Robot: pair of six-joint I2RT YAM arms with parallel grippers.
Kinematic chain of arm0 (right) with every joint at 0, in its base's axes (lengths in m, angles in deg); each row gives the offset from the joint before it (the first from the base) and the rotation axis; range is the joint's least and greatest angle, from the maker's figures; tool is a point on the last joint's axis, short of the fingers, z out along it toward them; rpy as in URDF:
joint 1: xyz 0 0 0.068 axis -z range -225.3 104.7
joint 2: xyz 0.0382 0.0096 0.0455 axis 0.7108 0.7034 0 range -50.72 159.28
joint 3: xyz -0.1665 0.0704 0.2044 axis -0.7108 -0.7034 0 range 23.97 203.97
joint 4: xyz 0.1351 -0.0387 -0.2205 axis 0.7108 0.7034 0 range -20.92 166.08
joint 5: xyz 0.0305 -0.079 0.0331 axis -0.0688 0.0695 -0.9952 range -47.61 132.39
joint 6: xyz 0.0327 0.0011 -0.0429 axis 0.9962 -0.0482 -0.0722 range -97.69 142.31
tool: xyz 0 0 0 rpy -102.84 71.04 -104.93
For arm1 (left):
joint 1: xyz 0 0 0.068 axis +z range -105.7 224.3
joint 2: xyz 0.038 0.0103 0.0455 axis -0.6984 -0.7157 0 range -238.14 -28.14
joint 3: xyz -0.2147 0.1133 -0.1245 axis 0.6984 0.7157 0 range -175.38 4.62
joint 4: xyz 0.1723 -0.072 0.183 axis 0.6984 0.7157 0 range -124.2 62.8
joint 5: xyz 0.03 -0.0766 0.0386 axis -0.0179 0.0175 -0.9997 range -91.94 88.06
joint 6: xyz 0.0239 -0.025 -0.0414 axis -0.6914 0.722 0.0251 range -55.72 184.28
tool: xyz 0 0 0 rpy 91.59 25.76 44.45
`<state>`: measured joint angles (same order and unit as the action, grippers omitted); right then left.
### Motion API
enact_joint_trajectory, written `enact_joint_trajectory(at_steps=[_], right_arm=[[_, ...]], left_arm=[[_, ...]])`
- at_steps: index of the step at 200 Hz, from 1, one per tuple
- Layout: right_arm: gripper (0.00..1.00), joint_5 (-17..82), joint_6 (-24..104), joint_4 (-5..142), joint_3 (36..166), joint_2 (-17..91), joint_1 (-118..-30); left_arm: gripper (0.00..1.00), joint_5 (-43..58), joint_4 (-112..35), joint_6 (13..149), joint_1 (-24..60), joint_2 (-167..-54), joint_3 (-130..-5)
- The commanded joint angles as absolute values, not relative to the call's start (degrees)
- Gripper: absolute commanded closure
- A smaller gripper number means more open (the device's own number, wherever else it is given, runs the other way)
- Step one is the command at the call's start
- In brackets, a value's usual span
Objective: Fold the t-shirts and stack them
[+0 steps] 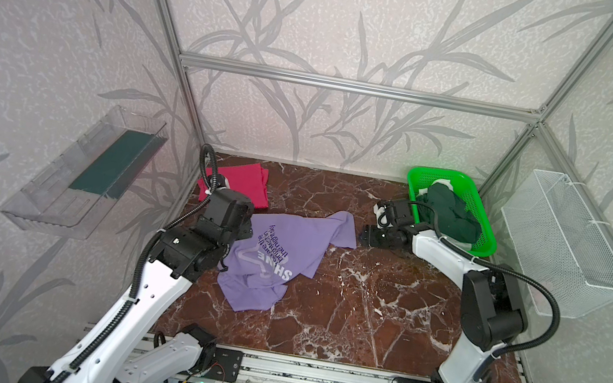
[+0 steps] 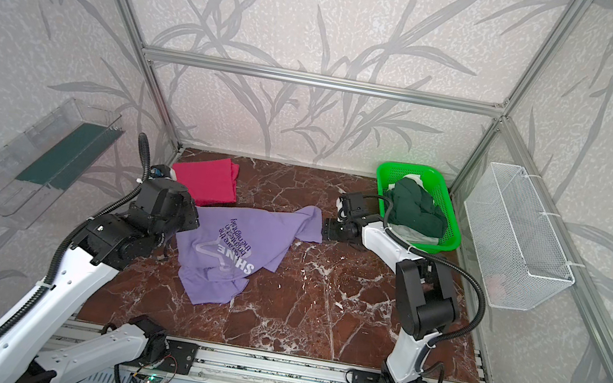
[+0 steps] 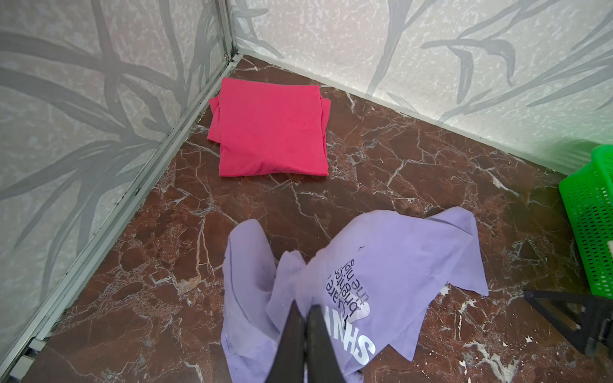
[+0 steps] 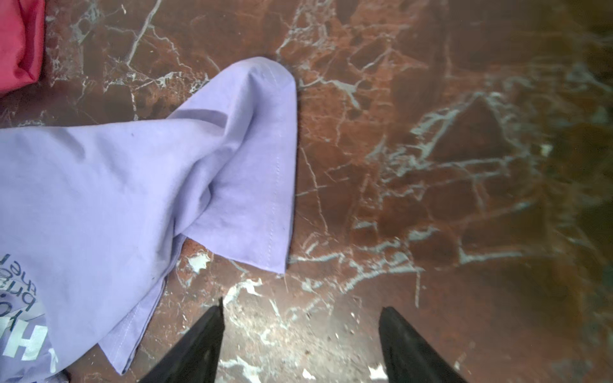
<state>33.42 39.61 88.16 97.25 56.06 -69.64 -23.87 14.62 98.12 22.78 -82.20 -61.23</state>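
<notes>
My left gripper (image 3: 304, 307) is closed, pinching a raised fold of the crumpled lavender-purple cotton t-shirt with white chest lettering (image 1: 287, 248). This shirt lies at the middle-left of the red-brown marble tabletop (image 1: 360, 315). My right gripper (image 4: 300, 310) is open and holds nothing; its jaws are spread over bare marble just beside the shirt's hemmed corner. 1 folded magenta-red t-shirt (image 1: 242, 186) lies in the far left corner. The green plastic mesh basket (image 1: 440, 172), far right, contains a dark green garment (image 1: 448, 216) and white cloth (image 1: 444, 182).

magenta tee (image 4: 18, 39) cropped, green basket (image 3: 590, 232) cropped
</notes>
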Motion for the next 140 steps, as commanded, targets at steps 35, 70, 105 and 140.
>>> enact_joint_trajectory(at_steps=[35, 70, 105, 140], right_arm=[[0.32, 34.4, 38.8, 89.0, 110.4, 69.7, -72.0], [0.32, 34.6, 35.6, 92.9, 122.4, 77.4, -72.0], [0.33, 34.5, 34.6, 97.0, 129.5, 84.2, -72.0], [0.56, 31.7, 34.8, 97.9, 132.5, 87.5, -72.0]], left_arm=[[1.0, -23.4, 15.0, 98.1, 23.2, -80.0, -61.0], [1.0, -23.4, 14.9, 97.9, 23.2, -78.8, -60.2], [1.0, -23.1, 14.3, 97.3, 23.2, -78.3, -59.5], [1.0, -22.1, 13.5, 96.4, 23.2, -79.2, -59.8]])
